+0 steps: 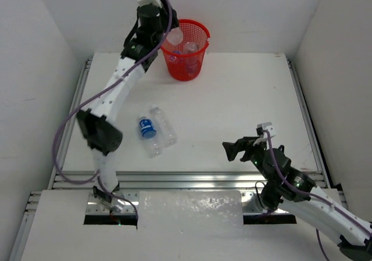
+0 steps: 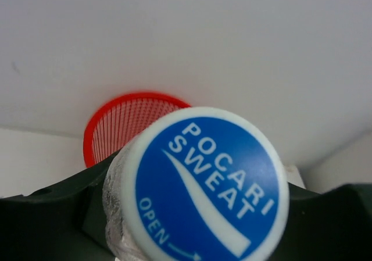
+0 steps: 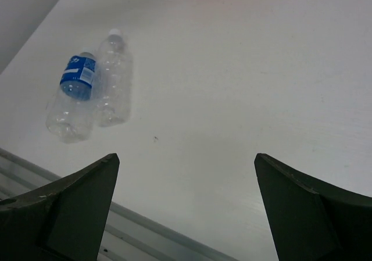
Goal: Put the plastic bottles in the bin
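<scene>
A: Left side first. Which step?
B: Drop-off. The left gripper [image 1: 164, 40] is clamped on a small clear plastic bottle with a blue-printed white cap [image 2: 203, 179]. It grips below the cap, and the cap faces the wrist camera. The bottle hangs at the left rim of the round red plastic mesh bin [image 1: 185, 66]. The bin stands at the far edge of the white table [image 1: 244, 98], a bit left of centre.
A: Over the opening?
B: Borderline; from above it looks only partly over the rim. I'd say the next move needs a short reach across, then the jaws part. The risk is clipping the rim.
A: Anything inside?
B: Clear bottles inside [image 1: 190, 47], but I can't count them through the mesh.
A: On the table?
B: Two lie side by side, left of centre toward the near edge, well apart from the bin. One is a clear plastic bottle with a blue label [image 1: 149, 134]. Just to its right is a clear plastic bottle with no label [image 1: 164, 126].
A: Right side?
B: The right gripper [image 1: 232, 149] has its jaws spread wide and holds nothing. It is over the near right part of the table. Those two bottles lie ahead and to its left, well apart. They are probably its next pick.
</scene>
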Action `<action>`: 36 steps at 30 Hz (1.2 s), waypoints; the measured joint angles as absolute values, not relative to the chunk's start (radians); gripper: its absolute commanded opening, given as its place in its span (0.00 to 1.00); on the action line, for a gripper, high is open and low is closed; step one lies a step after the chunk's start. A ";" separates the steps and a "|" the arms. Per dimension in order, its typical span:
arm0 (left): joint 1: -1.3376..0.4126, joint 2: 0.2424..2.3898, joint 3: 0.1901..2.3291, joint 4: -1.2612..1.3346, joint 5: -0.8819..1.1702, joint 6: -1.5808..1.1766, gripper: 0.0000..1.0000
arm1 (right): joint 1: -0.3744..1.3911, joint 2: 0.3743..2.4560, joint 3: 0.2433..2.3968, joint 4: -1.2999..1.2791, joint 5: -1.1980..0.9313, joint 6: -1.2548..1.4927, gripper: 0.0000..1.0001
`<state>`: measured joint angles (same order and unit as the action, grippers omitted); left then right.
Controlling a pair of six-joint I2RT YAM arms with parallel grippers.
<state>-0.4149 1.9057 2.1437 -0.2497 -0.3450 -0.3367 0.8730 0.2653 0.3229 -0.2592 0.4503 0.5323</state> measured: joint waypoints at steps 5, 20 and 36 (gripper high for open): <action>-0.376 2.194 2.350 -0.135 -0.352 -0.212 0.40 | 0.873 0.235 0.303 -0.329 0.427 0.562 0.99; -0.264 2.393 2.434 0.076 -0.223 -0.210 1.00 | 0.873 0.320 0.258 -0.333 0.270 0.590 0.99; -0.268 1.005 1.279 -0.218 -0.248 -0.451 1.00 | 0.874 1.217 0.616 -0.066 0.144 0.492 0.99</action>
